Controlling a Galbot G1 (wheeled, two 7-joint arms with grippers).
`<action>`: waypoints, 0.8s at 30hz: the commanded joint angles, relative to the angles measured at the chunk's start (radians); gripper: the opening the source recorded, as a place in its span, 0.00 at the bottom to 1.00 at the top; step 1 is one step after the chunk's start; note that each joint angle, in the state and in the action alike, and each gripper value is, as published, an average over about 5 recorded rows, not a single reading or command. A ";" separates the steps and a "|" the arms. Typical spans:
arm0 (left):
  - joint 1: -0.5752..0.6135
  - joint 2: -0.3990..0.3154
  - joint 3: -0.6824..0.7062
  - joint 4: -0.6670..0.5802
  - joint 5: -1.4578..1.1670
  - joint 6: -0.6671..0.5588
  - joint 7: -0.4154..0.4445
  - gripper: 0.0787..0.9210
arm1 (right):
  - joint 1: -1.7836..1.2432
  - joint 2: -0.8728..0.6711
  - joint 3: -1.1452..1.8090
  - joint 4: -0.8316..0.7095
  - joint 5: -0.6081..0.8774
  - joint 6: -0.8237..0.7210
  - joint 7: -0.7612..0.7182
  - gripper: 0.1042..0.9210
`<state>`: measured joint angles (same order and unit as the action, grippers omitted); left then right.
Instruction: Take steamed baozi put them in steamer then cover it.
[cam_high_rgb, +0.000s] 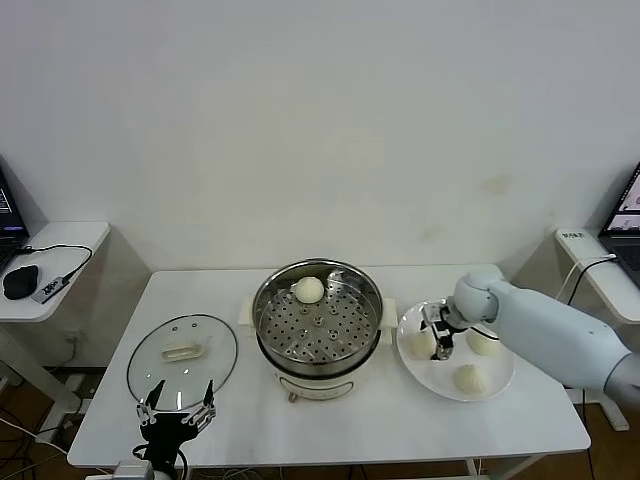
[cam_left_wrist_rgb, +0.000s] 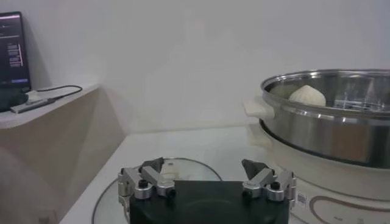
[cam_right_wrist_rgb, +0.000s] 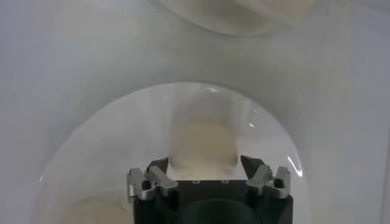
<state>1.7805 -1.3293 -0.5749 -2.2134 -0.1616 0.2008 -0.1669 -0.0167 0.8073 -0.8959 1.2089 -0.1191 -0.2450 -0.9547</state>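
The steamer (cam_high_rgb: 317, 318) stands mid-table with one baozi (cam_high_rgb: 309, 290) on its perforated tray; both also show in the left wrist view, the steamer (cam_left_wrist_rgb: 329, 125) and the baozi (cam_left_wrist_rgb: 308, 95). Three baozi lie on a white plate (cam_high_rgb: 440, 385) to its right. My right gripper (cam_high_rgb: 438, 338) is open, low over the plate, its fingers on either side of the left baozi (cam_high_rgb: 420, 343) (cam_right_wrist_rgb: 204, 143). The glass cover (cam_high_rgb: 182, 352) lies flat on the table at the left. My left gripper (cam_high_rgb: 177, 413) is open and empty at the cover's near edge (cam_left_wrist_rgb: 204, 170).
The other plate baozi lie at the right (cam_high_rgb: 484, 341) and the front (cam_high_rgb: 468, 378). Side tables flank the main table, with a mouse and cables on the left one (cam_high_rgb: 20, 282) and a laptop at the right (cam_high_rgb: 628, 215). The table's front edge runs just behind my left gripper.
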 joint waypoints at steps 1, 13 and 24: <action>0.000 0.000 0.000 -0.002 0.000 0.000 -0.001 0.88 | -0.012 0.018 0.006 -0.019 -0.006 0.001 -0.002 0.65; 0.001 0.000 0.002 -0.013 0.001 0.000 -0.001 0.88 | 0.125 -0.049 -0.014 0.048 0.040 -0.021 -0.034 0.60; -0.010 0.008 0.014 -0.024 0.000 0.002 0.000 0.88 | 0.591 -0.165 -0.264 0.239 0.288 -0.107 -0.051 0.62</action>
<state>1.7704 -1.3216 -0.5602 -2.2379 -0.1620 0.2018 -0.1668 0.2532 0.7079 -1.0033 1.3293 0.0067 -0.3012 -0.9973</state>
